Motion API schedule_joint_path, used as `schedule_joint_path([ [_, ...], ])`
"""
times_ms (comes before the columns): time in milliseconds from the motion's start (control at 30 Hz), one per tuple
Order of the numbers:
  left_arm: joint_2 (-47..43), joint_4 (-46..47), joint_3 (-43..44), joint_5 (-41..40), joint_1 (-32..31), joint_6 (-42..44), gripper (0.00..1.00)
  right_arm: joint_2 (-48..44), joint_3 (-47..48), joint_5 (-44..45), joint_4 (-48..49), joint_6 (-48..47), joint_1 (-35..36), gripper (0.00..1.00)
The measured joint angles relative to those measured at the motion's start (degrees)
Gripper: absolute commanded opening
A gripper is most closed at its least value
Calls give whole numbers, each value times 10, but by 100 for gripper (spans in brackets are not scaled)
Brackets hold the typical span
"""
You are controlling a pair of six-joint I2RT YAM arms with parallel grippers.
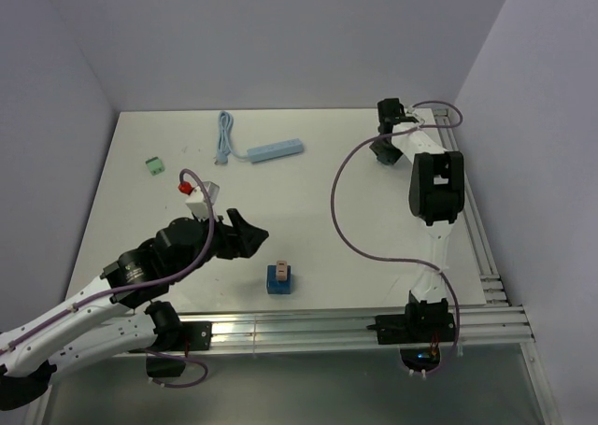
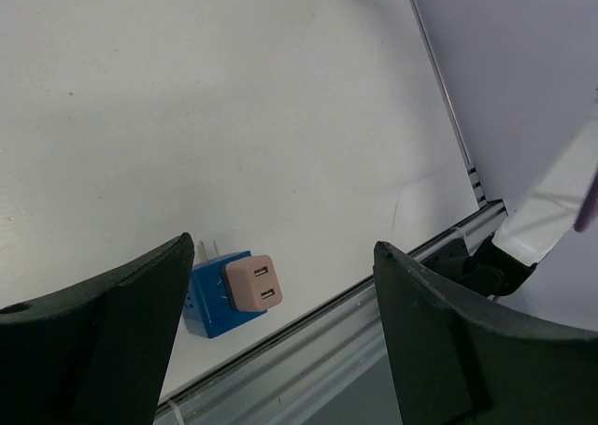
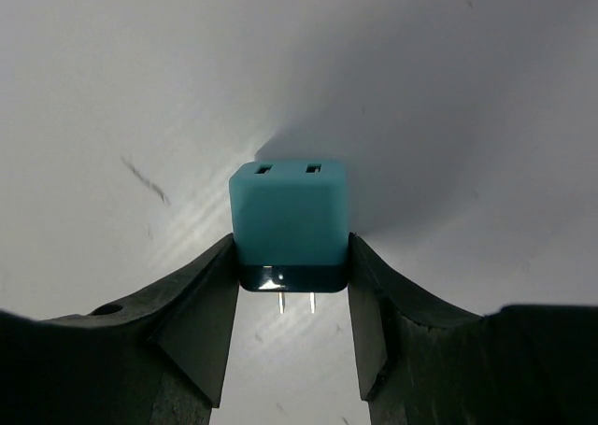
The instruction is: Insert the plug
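A blue socket cube (image 1: 278, 282) with a pink two-port charger (image 1: 282, 268) sitting in its top stands near the table's front edge. In the left wrist view the pink charger (image 2: 250, 283) and blue cube (image 2: 207, 311) lie below and between my fingers. My left gripper (image 1: 250, 234) (image 2: 283, 249) is open and empty, just left of and behind the cube. My right gripper (image 1: 386, 137) (image 3: 291, 260) is at the far right back, shut on a teal charger plug (image 3: 290, 218) whose two metal prongs point toward the wrist. The teal plug is partly hidden in the top view.
A light blue power strip (image 1: 276, 150) with its coiled cable (image 1: 224, 137) lies at the back. A green connector (image 1: 155, 165) lies at the left. An aluminium rail (image 1: 355, 324) runs along the front edge, and walls enclose the table.
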Motion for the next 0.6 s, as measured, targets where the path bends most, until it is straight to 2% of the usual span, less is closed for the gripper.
schedule_joint_path([
  [167,-2,-8,10,0,0,-6,74,-120,-165,-32,101,24,20,0],
  [267,-7,-19,17,-3,0,-16,75,-215,-293,-66,197,54,36,0],
  [433,-31,-37,22,-8,0,-38,90,-339,-449,-116,314,103,80,0],
  [600,-53,-43,22,-7,0,-67,93,-443,-586,-174,434,150,156,0],
])
